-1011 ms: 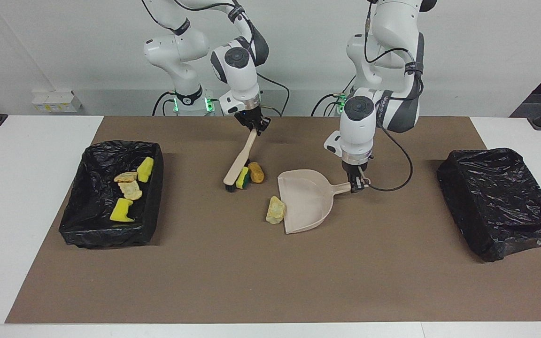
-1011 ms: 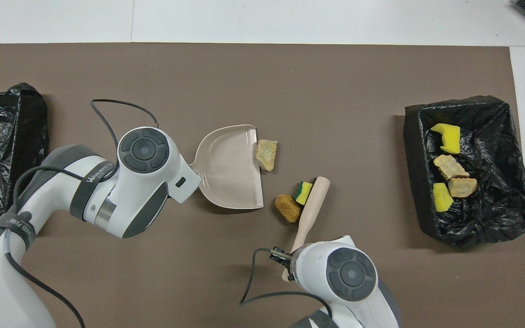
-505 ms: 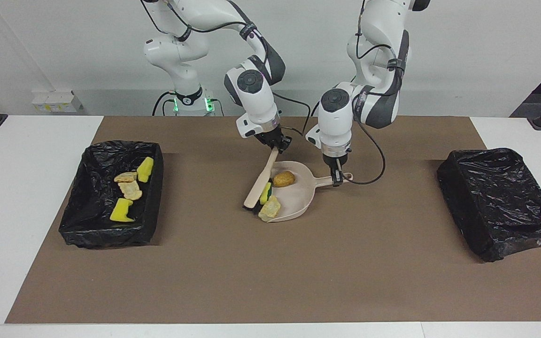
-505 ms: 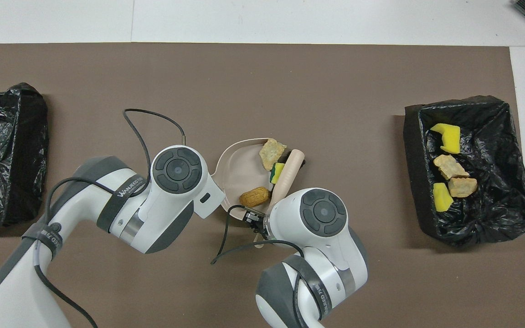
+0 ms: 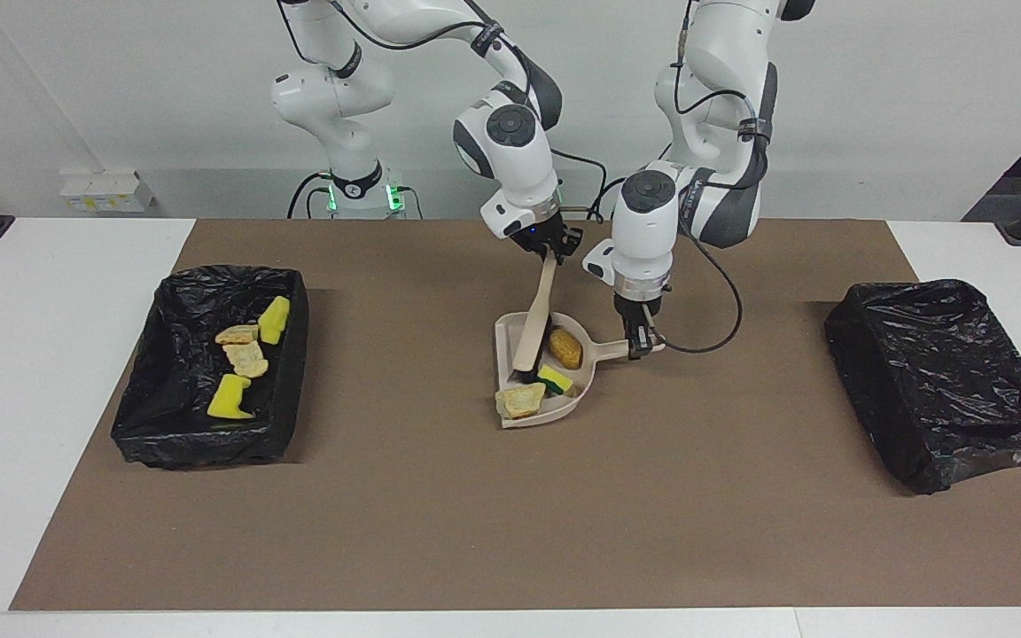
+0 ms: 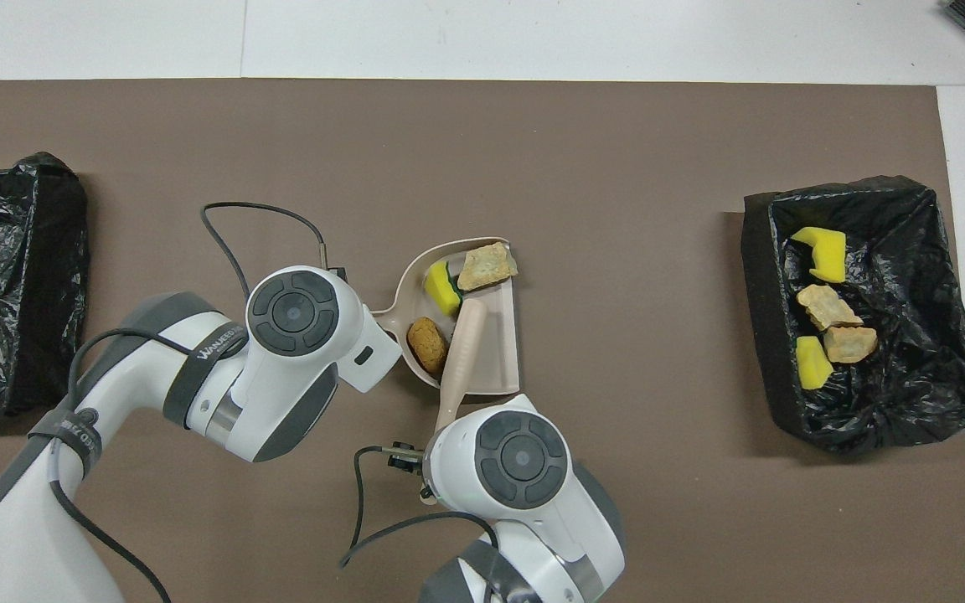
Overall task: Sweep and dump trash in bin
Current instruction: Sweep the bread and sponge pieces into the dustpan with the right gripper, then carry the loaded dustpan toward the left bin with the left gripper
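Observation:
In the middle of the brown mat lies the beige dustpan (image 5: 505, 337) (image 6: 501, 352), my left gripper (image 5: 642, 344) shut on its handle. Three pieces of trash lie in the pan: an orange-brown piece (image 5: 565, 347) (image 6: 427, 343), a green-backed yellow sponge (image 5: 555, 379) (image 6: 442, 283) and a pale crumbly lump (image 5: 521, 400) (image 6: 487, 265) at its open edge. My right gripper (image 5: 549, 251) is shut on the beige brush (image 5: 535, 319) (image 6: 461, 352), whose head rests inside the pan beside the orange-brown piece. In the overhead view the wrists hide both grippers.
A black-lined bin (image 5: 293, 292) (image 6: 755, 276) at the right arm's end of the table holds several yellow and pale scraps. A second black-lined bin (image 5: 945, 381) (image 6: 5, 276) sits at the left arm's end. White table borders the mat.
The brush has pushed all three scraps from the mat into the dustpan. The pan has shifted and turned, and the brush head now sits inside it.

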Controlling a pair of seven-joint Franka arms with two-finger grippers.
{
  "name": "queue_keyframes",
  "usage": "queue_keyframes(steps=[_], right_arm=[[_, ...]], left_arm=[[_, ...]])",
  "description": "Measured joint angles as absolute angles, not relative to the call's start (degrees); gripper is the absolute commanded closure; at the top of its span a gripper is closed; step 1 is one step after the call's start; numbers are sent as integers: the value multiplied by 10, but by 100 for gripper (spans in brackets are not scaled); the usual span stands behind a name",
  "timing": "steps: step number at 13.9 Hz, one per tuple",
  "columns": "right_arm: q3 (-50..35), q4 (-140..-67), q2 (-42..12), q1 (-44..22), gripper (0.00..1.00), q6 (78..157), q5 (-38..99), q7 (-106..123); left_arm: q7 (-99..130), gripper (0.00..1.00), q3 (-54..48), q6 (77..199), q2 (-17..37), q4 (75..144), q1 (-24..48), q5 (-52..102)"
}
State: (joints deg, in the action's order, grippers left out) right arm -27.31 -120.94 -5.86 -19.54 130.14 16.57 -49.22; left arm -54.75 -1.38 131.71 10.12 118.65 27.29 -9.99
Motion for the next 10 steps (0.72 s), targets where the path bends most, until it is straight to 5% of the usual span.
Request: queue_keyframes(steps=[10], right_arm=[[-201,-1191,52,-195,100,1207,164,-337]], left_arm=[[-568,100,-12,1329,101,1188,225,-70]])
